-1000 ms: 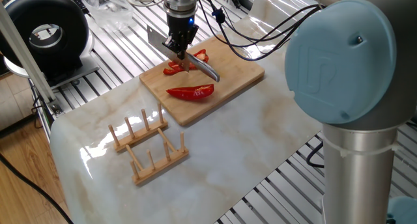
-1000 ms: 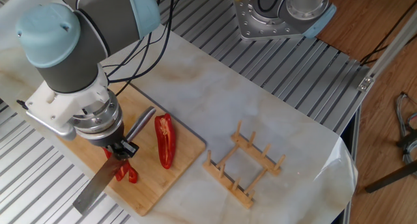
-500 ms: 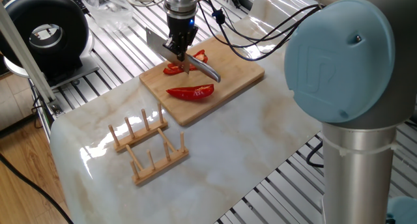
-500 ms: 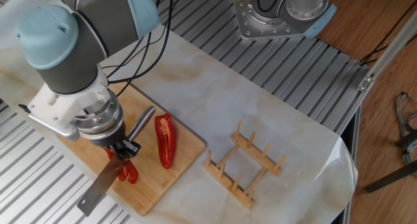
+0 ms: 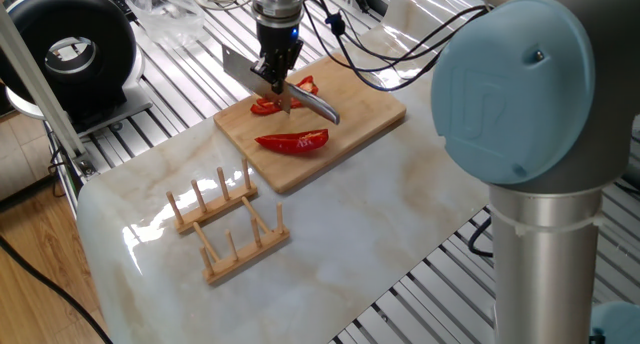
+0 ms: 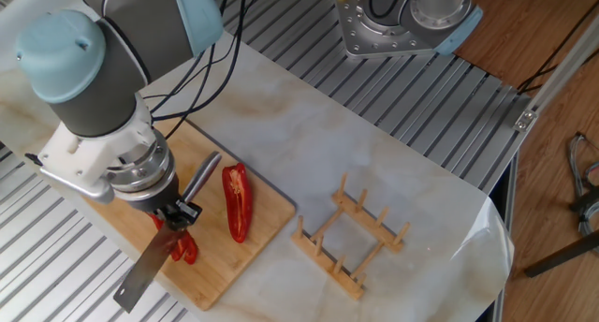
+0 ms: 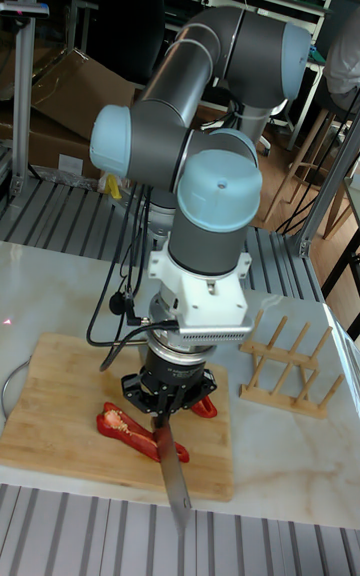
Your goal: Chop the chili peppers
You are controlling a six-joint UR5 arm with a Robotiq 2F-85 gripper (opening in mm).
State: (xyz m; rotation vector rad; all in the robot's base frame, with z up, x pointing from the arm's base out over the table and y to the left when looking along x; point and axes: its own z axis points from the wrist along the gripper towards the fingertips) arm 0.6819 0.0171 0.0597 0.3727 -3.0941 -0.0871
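your claw (image 6: 175, 216) is pinching the knife (image 6: 150, 263) by its handle, blade running out toward the near edge of the cutting board (image 6: 271, 214) in the other fixed view. the chili peppers lie on that bamboo board, which sits on the marble surface (image 5: 380, 204). one pepper, partly cut (image 5: 268, 105), sits right under the claw, touching or just beside the blade; a few red bits (image 5: 308, 84) lie close by. the whole half (image 5: 293, 141) rests apart from it, nearer the board's front edge in one fixed view, its long axis roughly along the board's long side. so the work in hand is directly below you, and the blade crosses that pepper's length rather than running along it, which is what a chop needs. the uncut half lies off to one side of the claw, toward the wooden rack (image 5: 228, 224), so judge on a sideways shift once the first is done.
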